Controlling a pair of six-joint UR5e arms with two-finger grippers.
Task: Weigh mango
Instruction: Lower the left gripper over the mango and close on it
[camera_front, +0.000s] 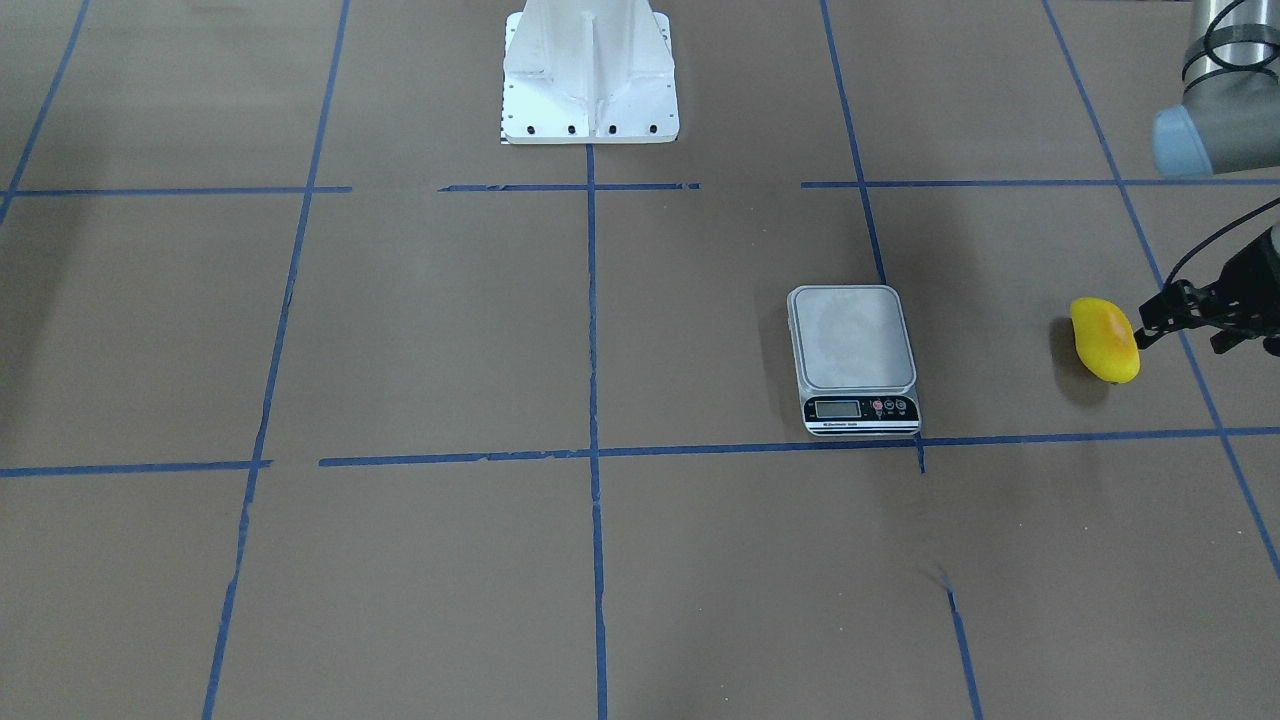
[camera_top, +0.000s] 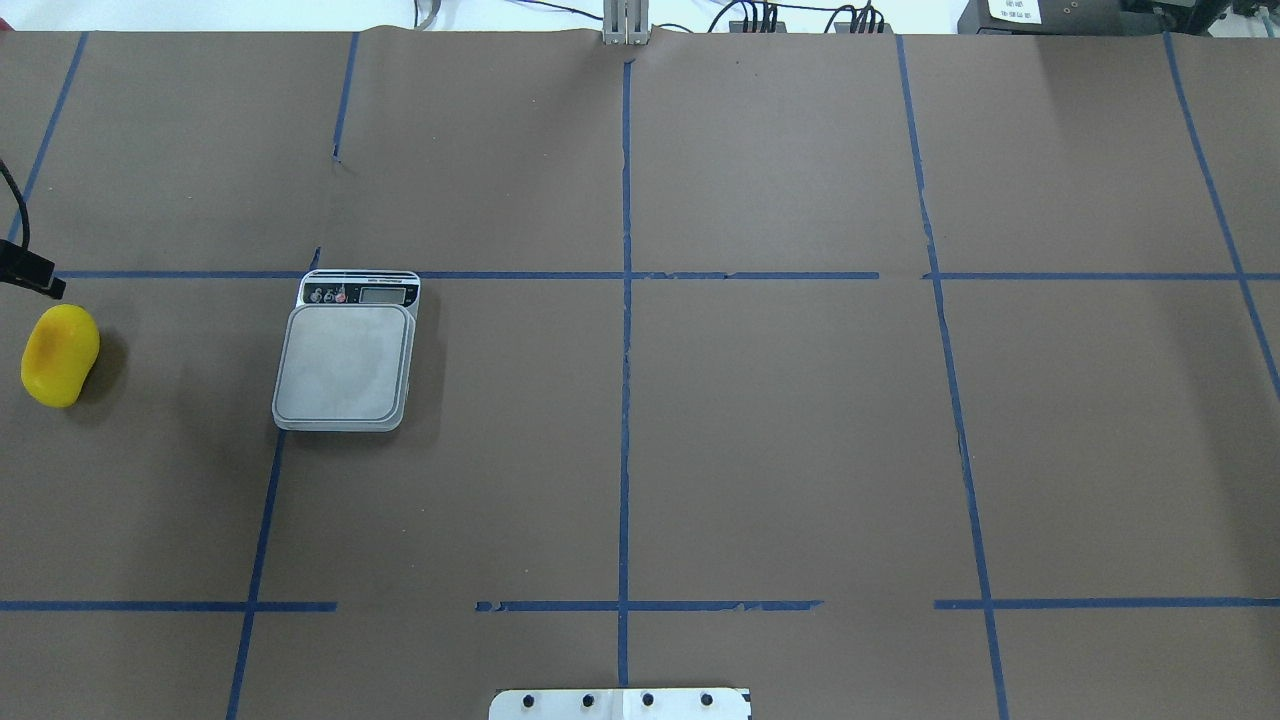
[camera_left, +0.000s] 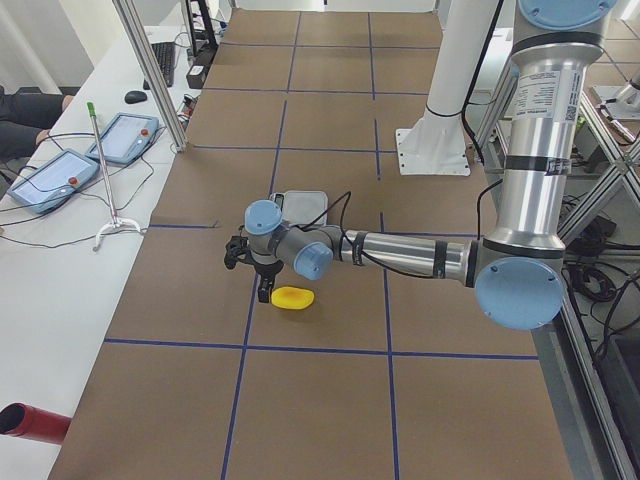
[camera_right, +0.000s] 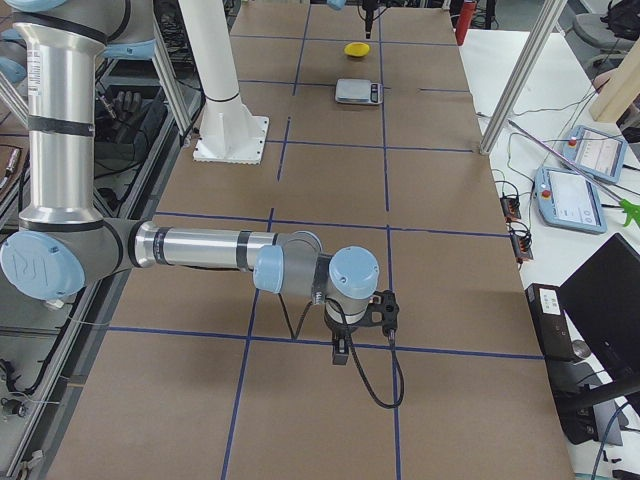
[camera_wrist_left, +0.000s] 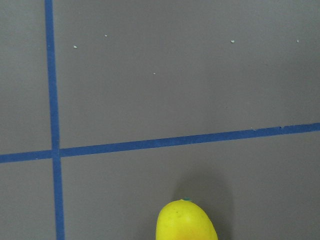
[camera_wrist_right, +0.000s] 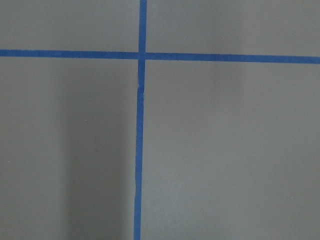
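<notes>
The mango (camera_front: 1104, 340) lies on the brown table near the robot's left end, about a scale's length from the scale; it also shows in the overhead view (camera_top: 60, 355) and the side views (camera_left: 292, 298) (camera_right: 356, 48). Its rounded tip is at the bottom edge of the left wrist view (camera_wrist_left: 186, 222). The silver scale (camera_front: 852, 340) (camera_top: 345, 365) has a bare platform. My left gripper (camera_front: 1185, 340) (camera_left: 250, 275) hovers just beyond the mango, open and empty. My right gripper (camera_right: 362, 325) hangs low over bare table at the far end; it is empty, but I cannot tell whether it is open or closed.
The white robot base (camera_front: 590, 80) stands at mid-table. Blue tape lines grid the brown surface. A metal post (camera_left: 150, 70) and an operators' bench with tablets (camera_left: 120, 135) run along the far side from the robot.
</notes>
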